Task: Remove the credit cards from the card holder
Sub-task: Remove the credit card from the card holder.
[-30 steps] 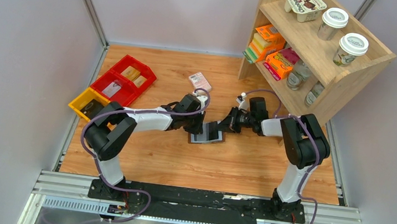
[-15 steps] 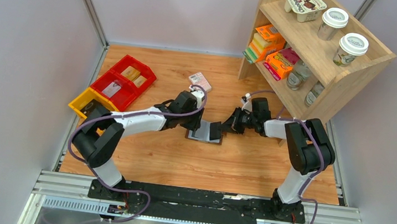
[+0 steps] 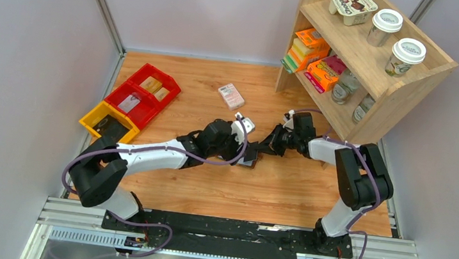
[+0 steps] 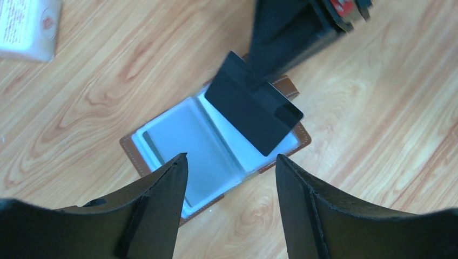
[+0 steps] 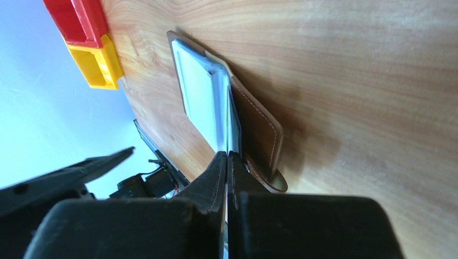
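Note:
The card holder (image 4: 183, 140) lies open on the wooden table, brown leather with pale blue pockets. A thin credit card (image 4: 254, 110), dark on the side facing me in the left wrist view, tilts up over its right pocket. My right gripper (image 4: 253, 81) is shut on the card's upper edge. In the right wrist view the card (image 5: 231, 129) shows edge-on between the closed fingers of the right gripper (image 5: 227, 156), in front of the card holder (image 5: 259, 129). My left gripper (image 4: 231, 157) hovers open above the card holder's near edge, holding nothing. From above, both grippers meet over the card holder (image 3: 250, 162).
A pink-and-white box (image 3: 231, 95) lies behind the arms. Red bins (image 3: 144, 91) and a yellow bin (image 3: 104, 119) sit at the left edge. A wooden shelf (image 3: 363, 60) with packets, jars and cups stands at the back right.
My left gripper has opened, let go of the card holder and risen above it. The right gripper stays shut on the card and has risen slightly.

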Robot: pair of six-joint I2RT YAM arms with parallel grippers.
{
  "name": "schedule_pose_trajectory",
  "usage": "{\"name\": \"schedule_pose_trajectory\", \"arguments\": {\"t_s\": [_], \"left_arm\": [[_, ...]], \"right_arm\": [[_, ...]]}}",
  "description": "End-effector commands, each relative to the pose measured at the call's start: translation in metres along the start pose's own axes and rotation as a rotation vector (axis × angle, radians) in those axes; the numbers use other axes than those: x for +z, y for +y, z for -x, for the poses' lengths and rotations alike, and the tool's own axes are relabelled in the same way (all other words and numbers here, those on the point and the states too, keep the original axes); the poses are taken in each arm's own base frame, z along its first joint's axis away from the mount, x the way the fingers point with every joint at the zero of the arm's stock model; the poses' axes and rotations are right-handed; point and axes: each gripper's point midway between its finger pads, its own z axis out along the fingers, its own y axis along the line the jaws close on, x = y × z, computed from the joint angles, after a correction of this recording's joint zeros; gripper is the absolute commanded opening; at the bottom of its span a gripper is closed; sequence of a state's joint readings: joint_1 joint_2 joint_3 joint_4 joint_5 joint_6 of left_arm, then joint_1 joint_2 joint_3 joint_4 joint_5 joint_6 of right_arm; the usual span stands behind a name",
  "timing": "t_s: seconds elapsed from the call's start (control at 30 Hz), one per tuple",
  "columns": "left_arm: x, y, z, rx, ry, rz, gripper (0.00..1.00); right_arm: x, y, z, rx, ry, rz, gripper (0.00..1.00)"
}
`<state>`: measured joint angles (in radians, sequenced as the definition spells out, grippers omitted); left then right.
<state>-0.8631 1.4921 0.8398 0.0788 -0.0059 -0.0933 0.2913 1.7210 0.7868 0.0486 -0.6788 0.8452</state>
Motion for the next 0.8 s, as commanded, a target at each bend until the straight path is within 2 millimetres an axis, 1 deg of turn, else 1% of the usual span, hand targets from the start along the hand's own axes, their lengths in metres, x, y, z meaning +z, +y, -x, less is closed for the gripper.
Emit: {"name": "schedule_pose_trajectory", "arguments": {"t_s": [0.0, 0.2, 0.3, 0.33, 0.37, 0.4, 0.43, 0.53, 0.6, 0.67, 0.73, 0.77], "left_arm": [[-0.003, -0.009, 0.031, 0.190, -0.139, -0.008, 0.69], [0.004, -0.035, 0.031, 0.353, -0.167, -0.075, 0.69], [0.010, -0.042, 0.033, 0.378, -0.171, -0.088, 0.69], [0.013, -0.048, 0.030, 0.390, -0.165, -0.115, 0.69], [0.014, -0.052, 0.033, 0.400, -0.169, -0.126, 0.69], [0.016, -0.055, 0.030, 0.417, -0.159, -0.133, 0.69], [0.017, -0.057, 0.032, 0.431, -0.162, -0.139, 0.69], [0.021, -0.063, 0.025, 0.457, -0.140, -0.144, 0.69], [0.024, -0.060, 0.023, 0.456, -0.125, -0.112, 0.68], [0.027, -0.048, 0.025, 0.447, -0.107, -0.030, 0.66], [0.028, -0.035, 0.028, 0.447, -0.092, 0.050, 0.62], [0.027, -0.030, 0.030, 0.450, -0.090, 0.086, 0.58]], "right_arm": [[-0.017, 0.027, 0.014, 0.005, -0.057, 0.007, 0.00], [-0.025, 0.039, 0.013, 0.031, -0.059, 0.024, 0.00], [-0.027, 0.042, 0.013, 0.042, -0.062, 0.032, 0.00], [-0.028, 0.044, 0.012, 0.046, -0.062, 0.036, 0.00], [-0.029, 0.044, 0.012, 0.056, -0.061, 0.039, 0.00], [-0.030, 0.048, 0.012, 0.057, -0.062, 0.048, 0.00], [-0.031, 0.050, 0.011, 0.057, -0.060, 0.055, 0.00], [-0.035, 0.056, 0.012, 0.054, -0.069, 0.068, 0.00], [-0.037, 0.059, 0.011, 0.055, -0.070, 0.072, 0.00], [-0.040, 0.062, 0.011, 0.061, -0.074, 0.079, 0.00], [-0.041, 0.064, 0.009, 0.065, -0.074, 0.084, 0.00], [-0.043, 0.066, 0.010, 0.064, -0.078, 0.087, 0.00]]}}
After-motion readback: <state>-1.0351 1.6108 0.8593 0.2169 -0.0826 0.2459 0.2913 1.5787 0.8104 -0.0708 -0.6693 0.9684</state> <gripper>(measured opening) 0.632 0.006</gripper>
